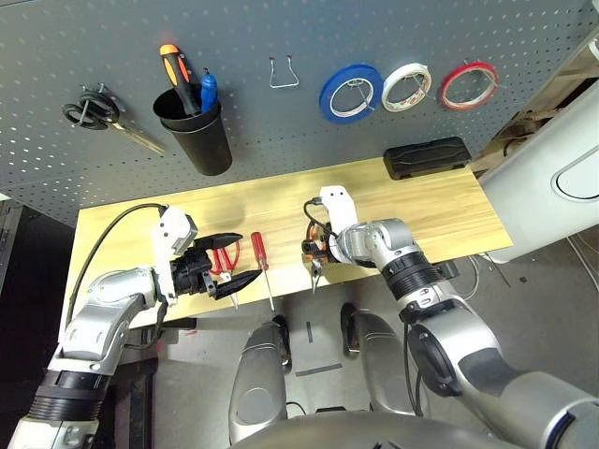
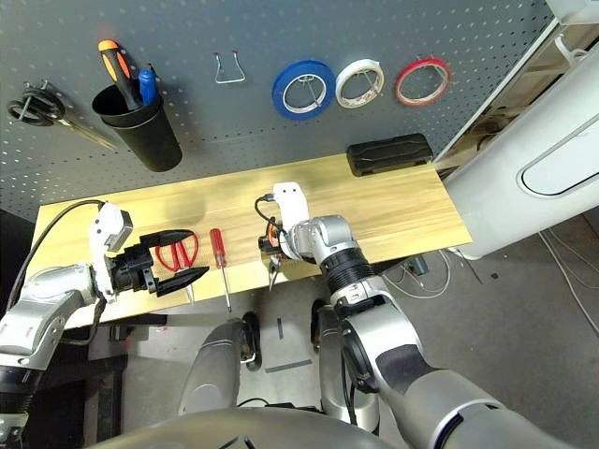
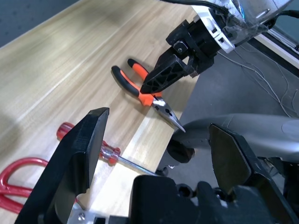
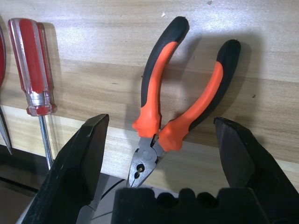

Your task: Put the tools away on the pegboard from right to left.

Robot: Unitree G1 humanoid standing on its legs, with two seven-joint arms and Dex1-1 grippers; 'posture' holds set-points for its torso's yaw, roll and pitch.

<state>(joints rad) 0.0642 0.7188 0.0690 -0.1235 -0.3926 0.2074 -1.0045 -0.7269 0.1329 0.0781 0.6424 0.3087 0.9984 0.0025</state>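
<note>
Spread right tool straddles the stiff, weighty orange-and-black-handled steel pliers on the wooden surface; grip both rubbery handles together. Left tool spread, empty.

Table: pale wood, smooth matt grain. Pliers on it: orange-and-black handles of matt rubbery plastic, dull steel nose; screwdriver beside them: glossy translucent red plastic handle, bright metal shaft. Pegboard behind the table: matt dark grey perforated panel carrying wire metal hooks and a black plastic cup.
</note>
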